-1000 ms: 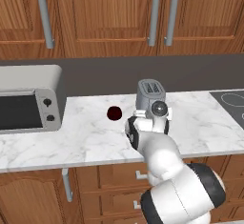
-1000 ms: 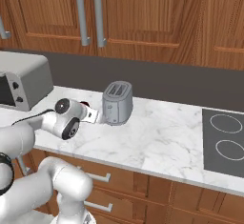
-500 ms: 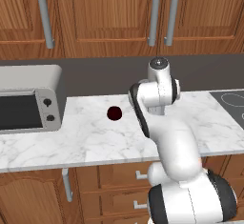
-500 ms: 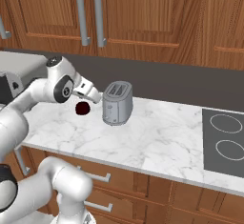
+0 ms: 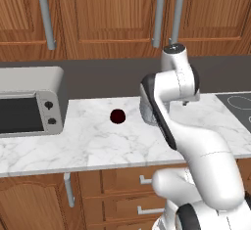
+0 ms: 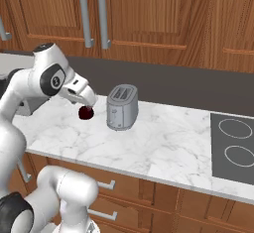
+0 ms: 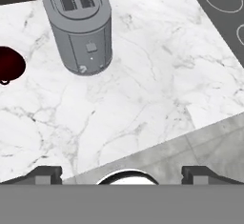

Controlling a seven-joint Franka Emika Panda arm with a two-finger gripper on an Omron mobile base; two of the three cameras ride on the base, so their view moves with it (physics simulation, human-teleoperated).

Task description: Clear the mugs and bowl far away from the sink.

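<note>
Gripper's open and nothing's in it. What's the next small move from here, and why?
Probably swing the gripper toward the dark maroon mug and start descending over it. The jaws stand open and empty above the marble counter, and the hand view has the mug off at its edge, beside the silver toaster, not between the fingertips.

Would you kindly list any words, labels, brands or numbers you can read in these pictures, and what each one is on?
There is no readable text.
Toaster: a small square button and a knob, no lettering.
Toaster oven: two plain knobs, no markings.
Stovetop: ring outlines, no numbers.
</note>
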